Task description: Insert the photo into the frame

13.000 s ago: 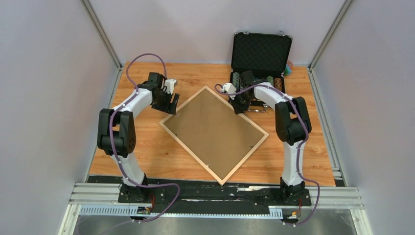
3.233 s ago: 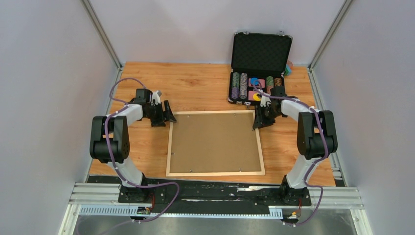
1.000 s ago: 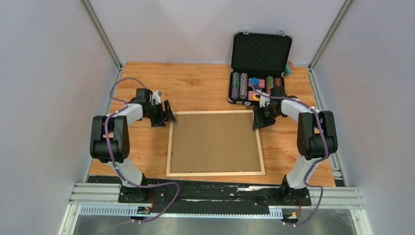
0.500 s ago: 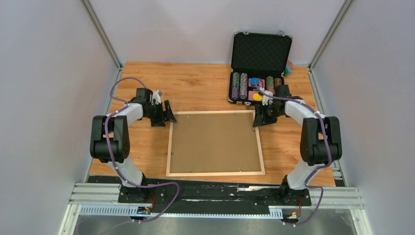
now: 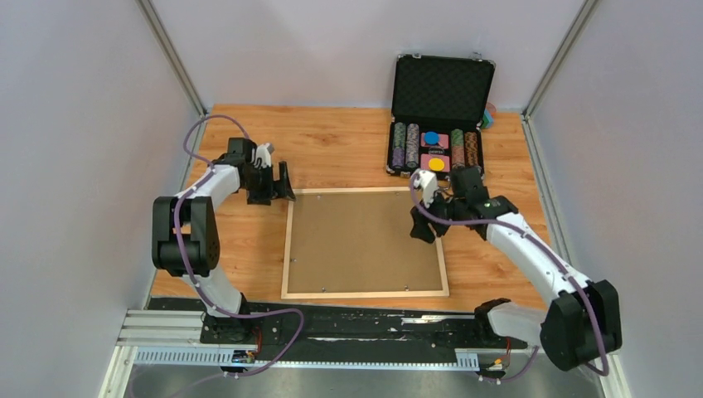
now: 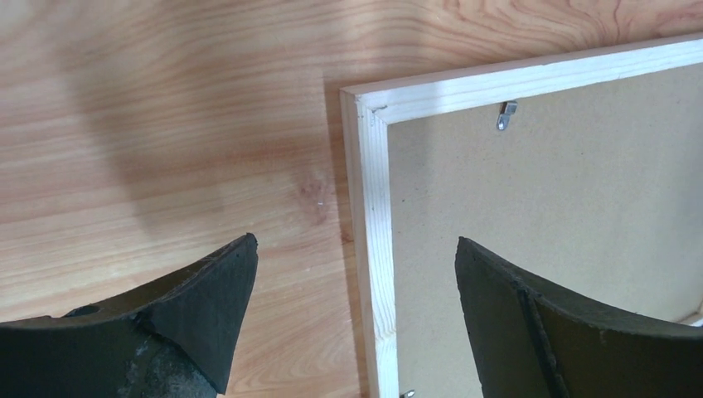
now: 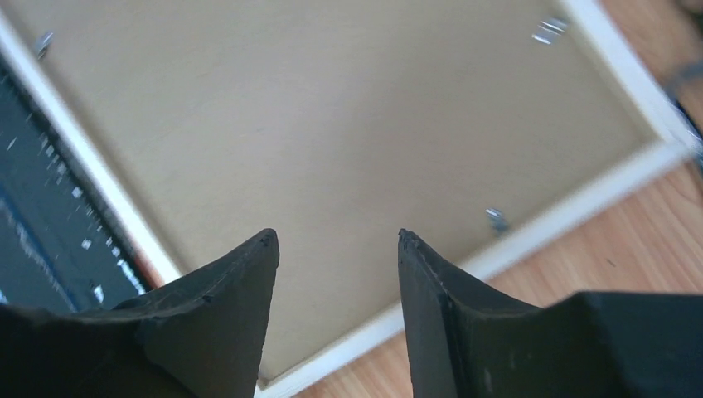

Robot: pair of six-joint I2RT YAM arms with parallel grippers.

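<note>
**Pulls right arm back over the frame; opens left wider at the corner**

Swings the right gripper [image 5: 424, 230] away from the far right corner of the frame [image 5: 365, 293], its perch a moment ago, and carries it inward and nearer, above the right part of the brown backing board [image 5: 362, 240]. Shifts the left gripper [image 5: 273, 196] a little at the far left corner, fingers spread wider than before. Leaves the frame itself unmoved: flat, back side up, square to the table [image 5: 332, 141], near rail close to the black base strip.

Shows no photo in any view; cannot tell of any print beneath the board. Shows small metal retaining tabs [image 6: 506, 114] at the inner rim, reaching over the board's edge, so reads as closed up.

Holds both pincers apart and empty. Hangs the left one wide, with the frame's corner rail below the gap in the wrist view. Parts the right one more modestly, with only board and rail beneath. Touches nothing with either, as far as visible.

Reads as squaring-up finished and a letting-go by both arms. Depends, for the remainder, on the unseen print: if not yet inside, calls first for turning the tabs and lifting the board out, likely awkward work for such blunt fingers on thin metal.

Leaves the open black poker-chip case [image 5: 441, 91] just beyond the frame's far right corner, not touching, chips racked inside.
</note>
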